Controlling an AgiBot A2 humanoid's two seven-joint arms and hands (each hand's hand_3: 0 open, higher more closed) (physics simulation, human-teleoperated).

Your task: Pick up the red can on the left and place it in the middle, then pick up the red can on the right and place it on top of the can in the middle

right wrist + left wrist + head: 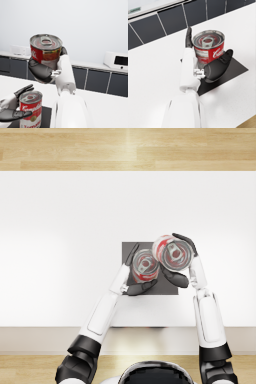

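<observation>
Now my left hand [134, 278] wraps the lower can [145, 265], which stands upright on the dark square mat [170, 289] in the middle of the white table [60, 253]. In my left wrist view the thumb [216, 67] lies across the front of the label and the fingers [188, 37] reach round the back. The can is red with white script lettering, a pale band lower down, and a silvery lid with a pull tab.

My right hand [185, 265] grips the raised can [172, 252], holding it in the air, clear of the table. From my right wrist view it sits well above the lower one [31, 109], the two not touching; its label is red over a pale lower half, its lid [46, 41] grey with a tab. From the head view it hangs over the mat's far right corner, its rim overlapping that of the lower can.
</observation>
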